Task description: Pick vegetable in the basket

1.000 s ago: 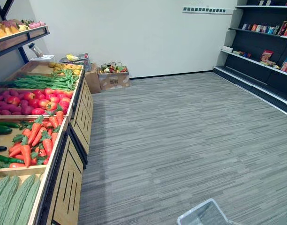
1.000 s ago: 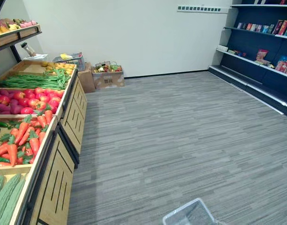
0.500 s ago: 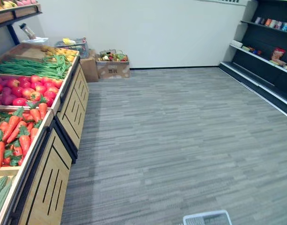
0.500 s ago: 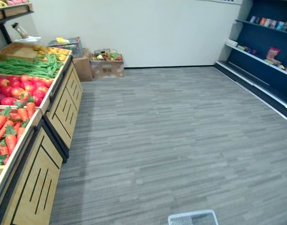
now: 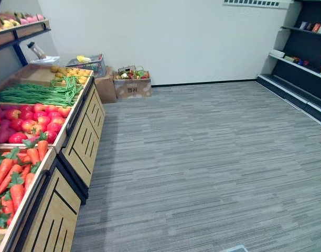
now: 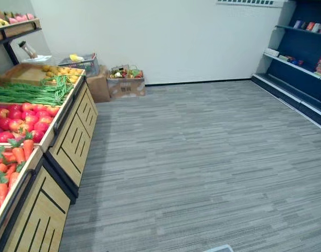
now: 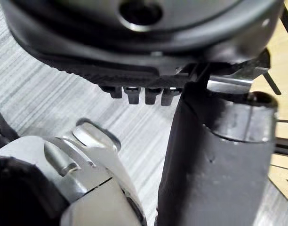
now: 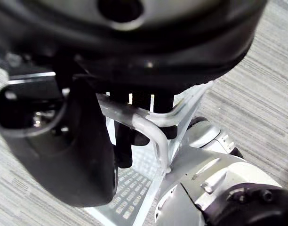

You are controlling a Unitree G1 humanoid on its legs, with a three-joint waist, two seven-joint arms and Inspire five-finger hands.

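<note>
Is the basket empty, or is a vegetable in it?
Empty, as far as shows: the basket, hanging by its handle from the right hand, has a bare mesh floor.

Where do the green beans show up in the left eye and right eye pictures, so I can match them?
Left eye view: green beans at upper left, just behind the red produce.
Right eye view: green beans at upper left, closer to the edge.
Shared landmark: cardboard box by the white wall.
</note>
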